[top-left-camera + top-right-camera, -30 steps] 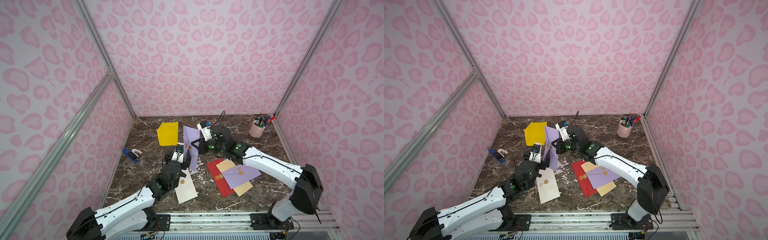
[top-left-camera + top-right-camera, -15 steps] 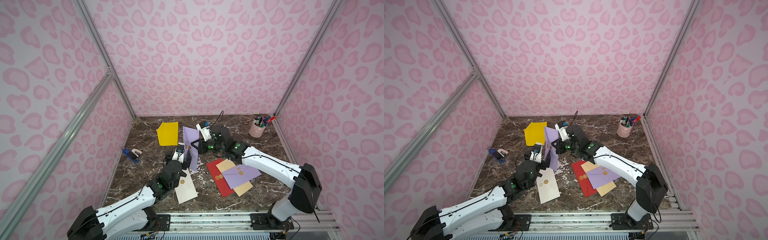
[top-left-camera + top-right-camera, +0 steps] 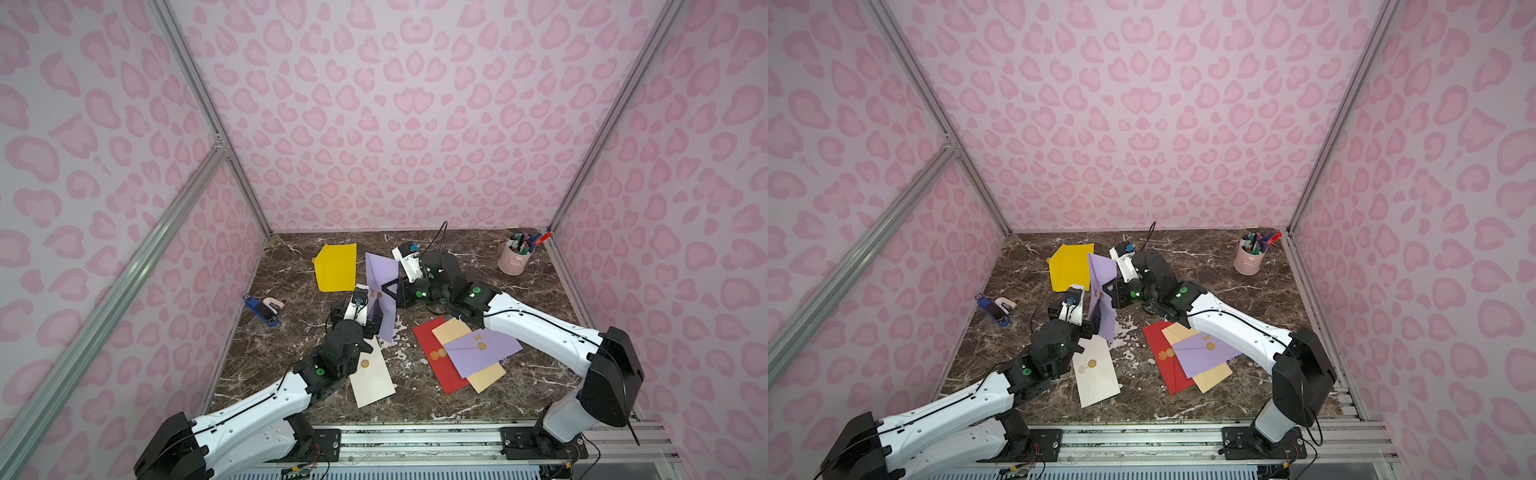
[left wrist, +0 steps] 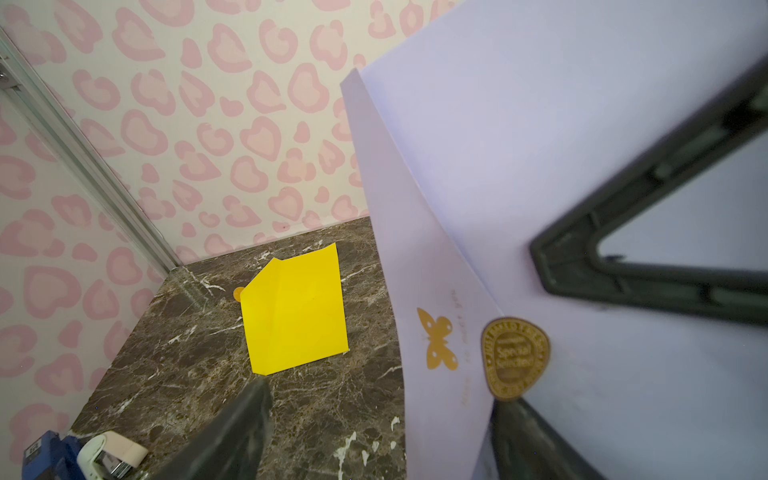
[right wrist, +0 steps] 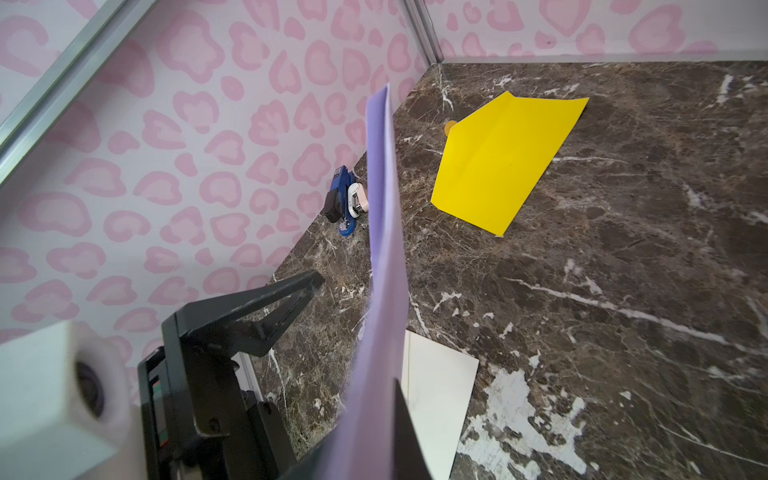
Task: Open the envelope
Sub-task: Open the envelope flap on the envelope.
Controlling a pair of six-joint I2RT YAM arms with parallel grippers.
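Two grippers meet at the lilac envelope [image 3: 381, 274], upright over the table [image 3: 478, 266]: the right gripper [image 3: 388, 292] pinches it, the left gripper [image 3: 371, 318] stands spread around its flap, gold seal [image 4: 515, 359] seemingly unbroken, so opening is not yet done.

Almost no change could be made out over the last second. At most, the left end effector [image 3: 371, 316] was shifted very faintly where it stood beside the upright purple envelope [image 3: 382, 282]. The shift was too slight for its direction to be told.
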